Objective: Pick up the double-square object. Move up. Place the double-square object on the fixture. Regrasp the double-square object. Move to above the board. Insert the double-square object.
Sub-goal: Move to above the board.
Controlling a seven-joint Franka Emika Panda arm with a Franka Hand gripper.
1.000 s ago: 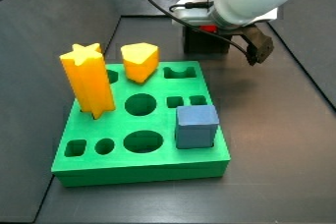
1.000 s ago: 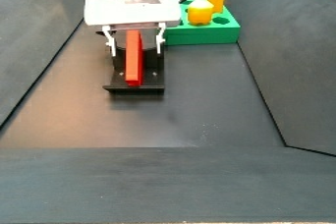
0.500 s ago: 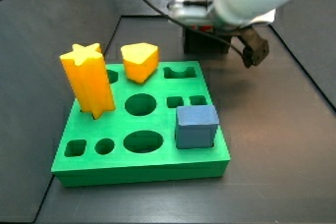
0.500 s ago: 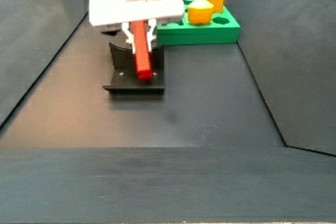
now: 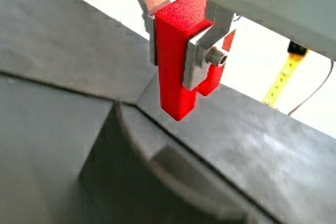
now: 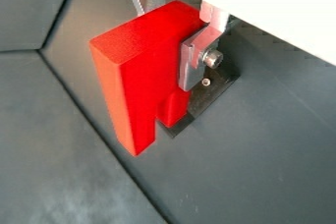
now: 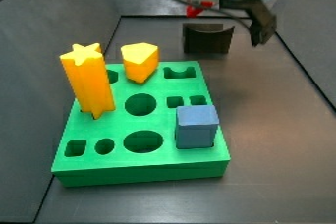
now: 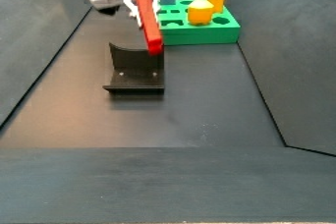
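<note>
The double-square object, a bright red block with a notch, is clamped between my gripper's silver fingers in both wrist views. In a side view the gripper holds the red block in the air above the dark fixture, clear of it. In a side view only a bit of red shows under the gripper, above the fixture. The green board lies nearer the front; it also shows in a side view.
On the board stand a yellow star prism, a yellow-orange piece and a blue cube. Dark walls enclose the floor on the sides.
The gripper has risen with the red block, lifting it off the fixture, which now stands empty.
</note>
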